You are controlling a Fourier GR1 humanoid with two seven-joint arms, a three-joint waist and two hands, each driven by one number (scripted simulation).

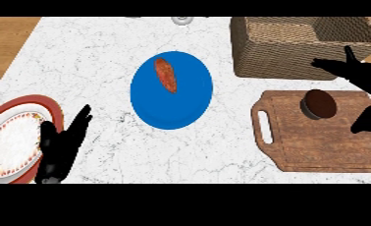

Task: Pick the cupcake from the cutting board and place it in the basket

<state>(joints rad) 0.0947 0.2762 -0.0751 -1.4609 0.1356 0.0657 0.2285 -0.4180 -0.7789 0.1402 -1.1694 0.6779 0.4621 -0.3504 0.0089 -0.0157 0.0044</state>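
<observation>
Sitting on the cutting board (319, 141), near its far edge, the cupcake (319, 104) is seen dark-topped and untouched. The right hand (353, 72) is held open beside it at the view's right edge, fingers spread, nothing gripped. The basket (290, 48) is placed just beyond the board. The left hand (62, 146) is rested open at lower left, by a red-rimmed plate (52, 104). A sweet potato is laid on a blue plate (172, 107) mid-desk (94, 58).
</observation>
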